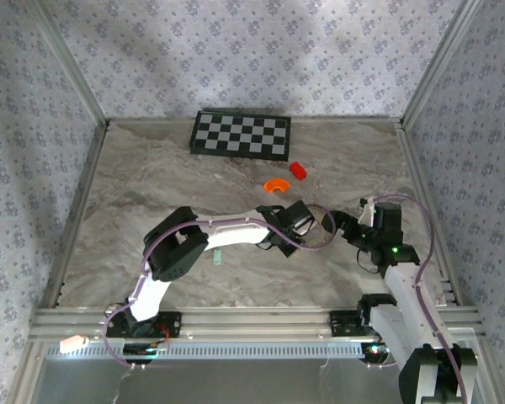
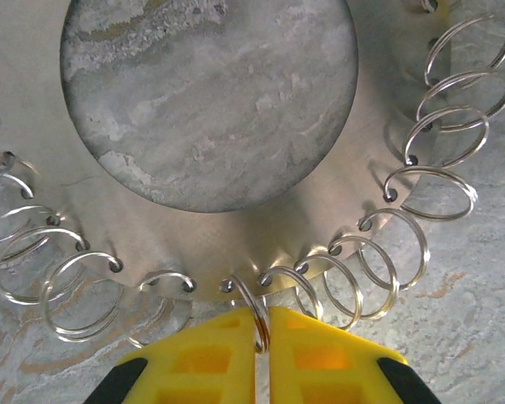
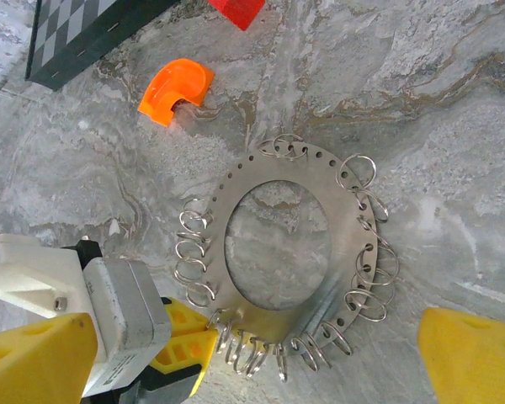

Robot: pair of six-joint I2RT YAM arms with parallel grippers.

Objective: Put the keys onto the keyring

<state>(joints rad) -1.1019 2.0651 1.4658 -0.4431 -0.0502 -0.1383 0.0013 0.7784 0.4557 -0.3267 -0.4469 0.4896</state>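
A flat round metal plate [image 3: 345,278] with a large centre hole lies on the marble table. Several small split rings [image 2: 442,181] hang from holes along its rim. My left gripper [image 2: 262,318] is at the plate's near edge, its yellow fingers [image 3: 189,337] shut on one such keyring [image 2: 254,305], which stands upright between the pads. My right gripper [image 3: 252,341] hovers above the plate, open wide, with one yellow finger [image 3: 34,358] at each side of its view. In the top view the left gripper [image 1: 296,220] and right gripper [image 1: 347,225] are close together. The keys are out of view.
An orange curved piece [image 1: 277,185] and a red block [image 1: 297,170] lie just behind the grippers. A checkerboard [image 1: 241,135] sits at the back wall. A small pale green item [image 1: 218,255] lies by the left arm. Patterned walls enclose the table.
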